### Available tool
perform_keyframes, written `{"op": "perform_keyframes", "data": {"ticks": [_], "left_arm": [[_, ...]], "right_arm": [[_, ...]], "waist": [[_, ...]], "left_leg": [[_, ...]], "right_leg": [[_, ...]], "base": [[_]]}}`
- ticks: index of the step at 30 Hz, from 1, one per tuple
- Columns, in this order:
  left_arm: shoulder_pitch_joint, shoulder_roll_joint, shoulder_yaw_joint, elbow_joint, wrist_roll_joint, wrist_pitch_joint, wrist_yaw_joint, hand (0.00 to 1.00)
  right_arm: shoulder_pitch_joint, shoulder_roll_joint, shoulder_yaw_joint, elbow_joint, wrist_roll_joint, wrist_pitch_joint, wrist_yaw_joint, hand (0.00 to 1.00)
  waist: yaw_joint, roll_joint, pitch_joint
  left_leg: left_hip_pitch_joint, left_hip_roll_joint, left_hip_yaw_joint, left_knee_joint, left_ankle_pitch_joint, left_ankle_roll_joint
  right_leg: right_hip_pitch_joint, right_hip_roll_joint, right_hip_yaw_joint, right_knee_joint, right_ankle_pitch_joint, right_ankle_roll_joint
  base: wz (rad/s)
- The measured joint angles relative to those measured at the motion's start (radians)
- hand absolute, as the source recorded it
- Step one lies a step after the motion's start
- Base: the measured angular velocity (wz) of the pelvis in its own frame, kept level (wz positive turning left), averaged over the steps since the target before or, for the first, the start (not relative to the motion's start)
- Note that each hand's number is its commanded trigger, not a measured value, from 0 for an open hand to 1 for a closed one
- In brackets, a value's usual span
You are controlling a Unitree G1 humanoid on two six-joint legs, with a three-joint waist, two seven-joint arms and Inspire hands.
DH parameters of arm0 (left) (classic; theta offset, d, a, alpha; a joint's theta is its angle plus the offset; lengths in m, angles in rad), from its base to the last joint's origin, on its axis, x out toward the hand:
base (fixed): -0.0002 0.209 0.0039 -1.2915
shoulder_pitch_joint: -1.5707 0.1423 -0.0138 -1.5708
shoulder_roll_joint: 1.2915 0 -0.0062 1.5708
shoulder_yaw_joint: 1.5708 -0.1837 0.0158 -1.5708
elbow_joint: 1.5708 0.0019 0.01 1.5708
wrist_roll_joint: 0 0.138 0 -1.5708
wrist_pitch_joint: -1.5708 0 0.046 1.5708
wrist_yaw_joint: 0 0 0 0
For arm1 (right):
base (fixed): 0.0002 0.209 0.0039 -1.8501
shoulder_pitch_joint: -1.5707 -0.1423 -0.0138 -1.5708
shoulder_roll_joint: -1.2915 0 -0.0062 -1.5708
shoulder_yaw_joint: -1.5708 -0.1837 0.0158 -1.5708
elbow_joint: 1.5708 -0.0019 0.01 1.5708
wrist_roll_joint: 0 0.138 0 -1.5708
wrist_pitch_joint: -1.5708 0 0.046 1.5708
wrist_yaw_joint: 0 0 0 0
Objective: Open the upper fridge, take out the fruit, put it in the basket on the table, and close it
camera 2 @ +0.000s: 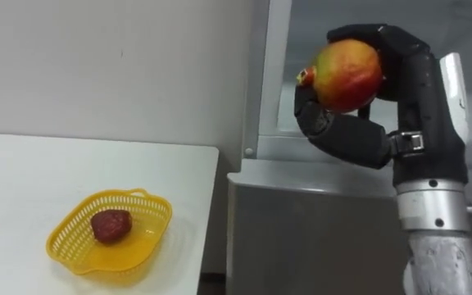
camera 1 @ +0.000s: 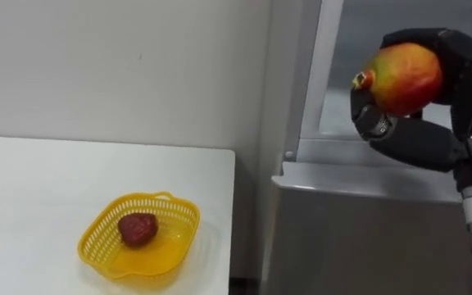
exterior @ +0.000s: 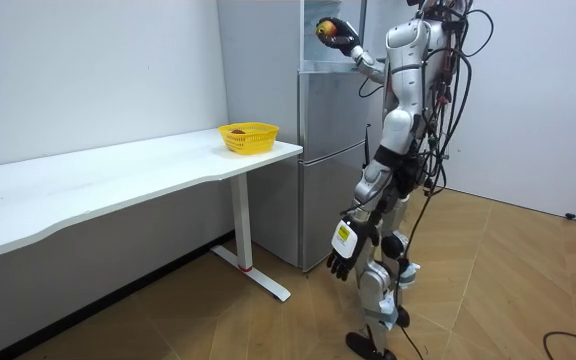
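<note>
**The right hand (camera 2: 359, 135) grips a red-and-yellow fruit (camera 2: 349, 75)**

Its fingers are curled round the fruit, held high in front of the grey fridge (camera 2: 318, 229). The left hand (exterior: 340, 262) hangs by the robot's thigh, fingers loose. Beside the fridge, a yellow basket (camera 2: 64, 246) on the white table (camera 2: 23, 172) holds a dark red fruit (camera 2: 111, 225).

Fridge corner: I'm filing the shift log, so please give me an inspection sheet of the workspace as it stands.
Surface: white table, beside the fridge.
Job's things: red-yellow fruit held up in front of the fridge's upper part; yellow basket near the table's corner, with a dark red fruit inside.
Clutter: nothing seen.
Hands: right hand curled round the red-yellow fruit; left hand hangs open at the robot's side.
Cables: loose ones along the robot's body; one on the floor.
Surroundings: white wall, wooden floor.
</note>
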Motion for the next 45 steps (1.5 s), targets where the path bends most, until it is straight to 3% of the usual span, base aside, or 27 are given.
{"op": "perform_keyframes", "data": {"ticks": [8, 11, 18, 24, 26, 29, 33, 35, 38, 40, 42, 45], "left_arm": [[-0.034, 0.000, -0.016, 0.055, -0.028, -0.013, -0.003, 0.00], [-0.046, -0.001, -0.028, 0.080, -0.029, -0.027, -0.003, 0.00], [-0.056, 0.002, -0.028, 0.084, -0.029, -0.048, -0.029, 0.00], [-0.072, 0.012, -0.064, 0.087, -0.047, -0.057, -0.060, 0.00], [-0.080, 0.018, -0.067, 0.087, -0.049, -0.058, -0.070, 0.00], [-0.086, 0.021, -0.066, 0.087, -0.049, -0.058, -0.079, 0.00], [-0.085, 0.023, -0.066, 0.092, -0.057, -0.060, -0.079, 0.00], [-0.093, 0.028, -0.066, 0.105, -0.055, -0.060, -0.079, 0.00], [-0.098, 0.036, -0.066, 0.109, -0.055, -0.060, -0.080, 0.00], [-0.108, 0.045, -0.065, 0.107, -0.055, -0.060, -0.081, 0.00], [-0.120, 0.049, -0.066, 0.107, -0.055, -0.060, -0.085, 0.00], [-0.128, 0.066, -0.070, 0.106, -0.056, -0.058, -0.087, 0.00]], "right_arm": [[0.015, 0.085, 0.009, -0.112, -0.137, -0.031, 0.035, 1.00], [0.015, 0.085, 0.025, -0.130, -0.210, -0.070, 0.037, 1.00], [0.015, 0.085, 0.091, -0.143, -0.346, -0.088, 0.106, 1.00], [0.009, 0.085, 0.178, -0.142, -0.367, -0.086, 0.157, 1.00], [-0.017, 0.085, 0.208, -0.140, -0.397, -0.085, 0.186, 1.00], [-0.060, 0.086, 0.218, -0.136, -0.412, -0.084, 0.224, 1.00], [-0.106, 0.086, 0.235, -0.126, -0.420, -0.084, 0.231, 1.00], [-0.123, 0.086, 0.253, -0.109, -0.425, -0.084, 0.232, 1.00], [-0.123, 0.088, 0.285, -0.091, -0.425, -0.080, 0.233, 1.00], [-0.149, 0.118, 0.318, -0.016, -0.423, -0.092, 0.234, 1.00], [-0.175, 0.124, 0.329, 0.074, -0.422, -0.103, 0.234, 1.00], [-0.183, 0.124, 0.352, 0.192, -0.424, -0.077, 0.234, 1.00]], "waist": [[-0.002, 0.000, 0.0022], [0.003, 0.001, 0.0031], [0.032, -0.009, 0.0040], [0.074, -0.030, 0.0046], [0.087, -0.040, 0.0111], [0.103, -0.052, 0.0108], [0.124, -0.065, 0.0112], [0.144, -0.077, 0.0172], [0.165, -0.090, 0.0181], [0.175, -0.097, 0.0209], [0.182, -0.102, 0.0233], [0.194, -0.116, 0.0217]], "left_leg": [[0.003, 0.000, 0.006, -0.001, 0.000, 0.000], [0.006, 0.000, 0.007, -0.006, 0.000, 0.000], [0.004, 0.001, 0.010, -0.005, 0.000, 0.000], [-0.010, 0.000, 0.003, 0.001, 0.000, 0.000], [-0.021, -0.001, -0.010, 0.006, 0.000, 0.000], [-0.033, -0.003, -0.029, 0.010, 0.000, 0.000], [-0.032, -0.003, -0.039, 0.008, 0.000, 0.000], [-0.032, -0.003, -0.039, 0.007, 0.000, 0.000], [-0.033, -0.003, -0.047, 0.008, 0.000, 0.000], [-0.037, -0.003, -0.051, 0.010, 0.000, 0.000], [-0.050, -0.005, -0.062, 0.013, 0.000, 0.000], [-0.064, -0.006, -0.085, 0.016, 0.000, -0.001]], "right_leg": [[0.000, 0.000, 0.008, 0.002, 0.000, 0.000], [0.000, 0.001, 0.009, 0.002, 0.000, 0.000], [-0.009, 0.001, 0.010, 0.013, 0.000, 0.000], [-0.016, -0.002, 0.003, 0.011, 0.000, 0.000], [-0.018, -0.004, -0.009, 0.011, 0.000, 0.000], [-0.020, -0.006, -0.025, 0.010, 0.000, 0.000], [-0.016, -0.007, -0.033, 0.010, 0.000, 0.000], [-0.017, -0.005, -0.034, 0.009, 0.000, 0.000], [-0.014, -0.007, -0.045, 0.008, 0.000, 0.000], [-0.013, -0.007, -0.048, 0.008, 0.000, 0.000], [-0.017, -0.009, -0.055, 0.008, 0.000, 0.000], [-0.019, -0.010, -0.076, 0.008, 0.000, 0.000]], "base": [[-0.02], [0.00], [-0.01], [0.02], [0.16], [0.19], [0.07], [0.00], [0.07], [0.08], [0.15], [0.24]]}}
